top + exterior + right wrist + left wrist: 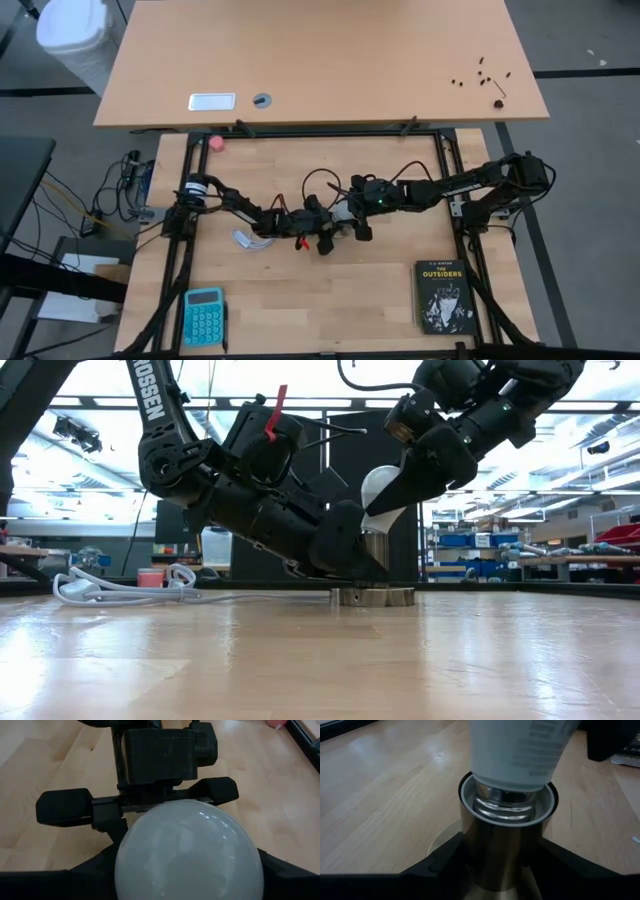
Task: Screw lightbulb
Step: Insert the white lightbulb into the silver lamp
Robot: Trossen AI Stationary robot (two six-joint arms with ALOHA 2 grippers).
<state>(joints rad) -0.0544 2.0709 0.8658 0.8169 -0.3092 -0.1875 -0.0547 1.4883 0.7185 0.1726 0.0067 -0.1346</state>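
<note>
The lightbulb (383, 488) stands about upright with its grey screw base (502, 805) in the mouth of the metal socket (500, 850). The socket's round base disc (372, 597) rests on the table near its middle. My left gripper (328, 230) reaches in from the table's left, low and shut on the socket's tube. My right gripper (354, 216) comes from the right, above the socket, with its fingers on either side of the white globe (187, 855). My left gripper pinches the socket's upright metal tube (470, 845) between its two fingers, below the rim. The fingers come nearly level from the table's left. The socket stands upright with its base disc on the table. My right gripper has the bulb's globe between its two fingers, which meet its sides (122, 865) near the widest part. The fingers slant down from the table's right. The bulb stands in the socket's mouth, off the table.
A white cord (250, 240) lies coiled left of the socket, in front of my left arm. A teal calculator (203, 315) sits at the near left and a black book (443, 296) at the near right. A pink object (215, 143) lies at the far left edge.
</note>
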